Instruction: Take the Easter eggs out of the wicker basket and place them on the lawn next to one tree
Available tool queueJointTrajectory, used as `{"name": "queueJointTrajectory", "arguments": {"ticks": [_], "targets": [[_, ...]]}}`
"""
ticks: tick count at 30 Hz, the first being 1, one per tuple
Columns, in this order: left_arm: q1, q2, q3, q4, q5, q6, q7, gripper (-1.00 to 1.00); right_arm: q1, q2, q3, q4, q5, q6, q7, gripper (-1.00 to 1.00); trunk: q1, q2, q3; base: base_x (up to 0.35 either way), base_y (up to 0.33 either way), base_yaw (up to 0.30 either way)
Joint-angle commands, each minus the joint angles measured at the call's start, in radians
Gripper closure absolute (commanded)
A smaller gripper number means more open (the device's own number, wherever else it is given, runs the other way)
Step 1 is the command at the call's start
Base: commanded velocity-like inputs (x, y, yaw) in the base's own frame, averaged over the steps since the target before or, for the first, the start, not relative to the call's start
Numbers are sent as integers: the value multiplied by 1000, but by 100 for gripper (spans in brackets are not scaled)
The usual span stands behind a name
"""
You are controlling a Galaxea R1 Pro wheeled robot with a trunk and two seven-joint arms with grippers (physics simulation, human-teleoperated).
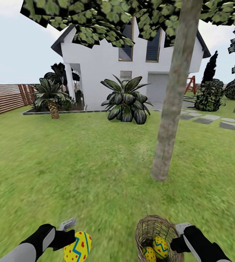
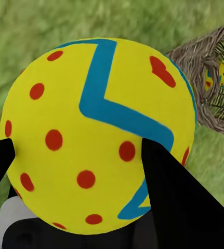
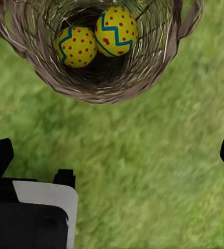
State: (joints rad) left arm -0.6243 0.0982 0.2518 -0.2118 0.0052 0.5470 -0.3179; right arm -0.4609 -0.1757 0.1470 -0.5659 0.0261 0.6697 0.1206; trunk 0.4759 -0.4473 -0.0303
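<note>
My left gripper (image 1: pixel 71 239) (image 2: pixel 75 150) is shut on one Easter egg (image 1: pixel 78 247) (image 2: pixel 99 135), yellow with a blue zigzag and red dots, held low over the lawn (image 1: pixel 77 171). The brown wicker basket (image 1: pixel 149 227) (image 3: pixel 99 85) (image 2: pixel 213 78) stands on the grass to its right, with two more eggs (image 1: pixel 160 247) (image 1: pixel 149 254) (image 3: pixel 76 46) (image 3: pixel 116 31) inside. My right gripper (image 1: pixel 178 236) (image 3: pixel 112 155) is open just right of the basket, apart from its rim, with nothing between its fingers. A tree (image 1: pixel 170 109) with a grey-brown trunk rises straight ahead beyond the basket.
A white house (image 1: pixel 106 62) stands at the far end of the grass, with a spiky palm (image 1: pixel 52 96) and a broad-leafed shrub (image 1: pixel 126 100) in front. A wooden fence (image 1: pixel 4 98) runs along the left. Stepping stones (image 1: pixel 212 120) and dark bushes (image 1: pixel 208 96) lie at right.
</note>
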Motion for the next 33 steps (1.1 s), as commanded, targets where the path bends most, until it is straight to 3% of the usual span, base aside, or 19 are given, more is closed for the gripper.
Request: {"name": "queueJointTrajectory", "arguments": {"ticks": [1,7,13,17,33], "targets": [[-1,-4,4,-1,-1,7,1,100,-1,-1,5,-2,3,5,4,-100,-3,5,2,192,125,-9],[0,-8,4,-1,-2,7,2,100,-1,-1,6,-2,1,5,5,-100,-26,47,21,201,52,-2],[0,-8,4,-1,-2,3,3,100,-1,-1,6,-2,0,5,5,-100,-26,47,21,222,1,0],[0,-8,4,-1,-1,-33,5,100,-1,-1,5,-2,0,5,5,-100,-26,47,21,16,0,0],[0,-6,11,-4,4,-42,10,100,-1,-1,5,-2,3,5,4,-100,-26,47,21,-30,0,0]]}}
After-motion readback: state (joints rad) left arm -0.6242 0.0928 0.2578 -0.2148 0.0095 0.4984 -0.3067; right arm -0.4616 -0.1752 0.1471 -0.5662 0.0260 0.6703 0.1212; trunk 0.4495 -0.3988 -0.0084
